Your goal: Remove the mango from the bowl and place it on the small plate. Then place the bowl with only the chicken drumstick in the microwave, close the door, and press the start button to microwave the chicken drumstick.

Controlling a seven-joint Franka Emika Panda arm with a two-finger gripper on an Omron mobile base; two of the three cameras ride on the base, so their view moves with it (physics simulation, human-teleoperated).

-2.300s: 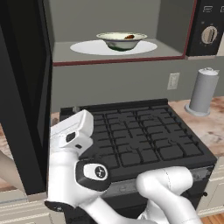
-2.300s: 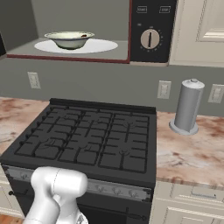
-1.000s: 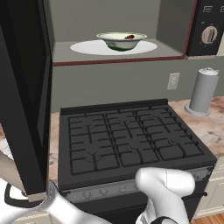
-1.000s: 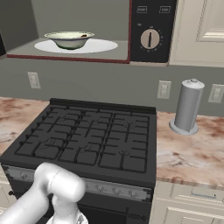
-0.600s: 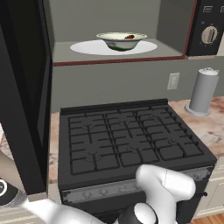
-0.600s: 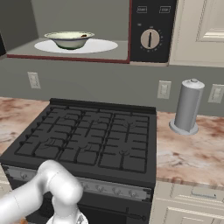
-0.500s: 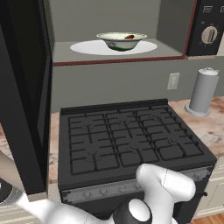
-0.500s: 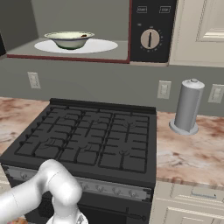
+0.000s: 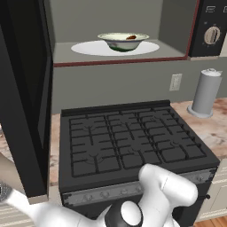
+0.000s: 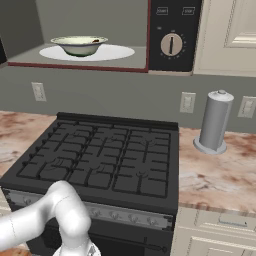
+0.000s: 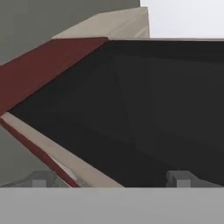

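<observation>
The off-white bowl (image 9: 123,41) (image 10: 79,45) sits on the white turntable (image 9: 88,48) inside the open microwave (image 9: 177,26). The brown chicken drumstick (image 9: 131,37) lies in it. The black door (image 9: 24,97) stands swung out at the left. In the hand view my gripper (image 11: 109,180) faces the door's dark face (image 11: 153,109) from close by. Its fingertips (image 11: 38,179) are wide apart and open, with nothing between them. My arm (image 9: 164,195) bends low in front of the stove and reaches to the lower left. The mango and the small plate are out of view.
A black gas stove (image 9: 128,142) (image 10: 105,160) lies under the microwave. A grey canister (image 9: 206,93) (image 10: 214,122) stands on the marble counter to its right. The control panel with its dial (image 9: 212,35) (image 10: 171,44) is right of the microwave's cavity.
My arm has swung down and to the left, from above the stove's left side to low beside the open door. The bowl and the door have not moved.
</observation>
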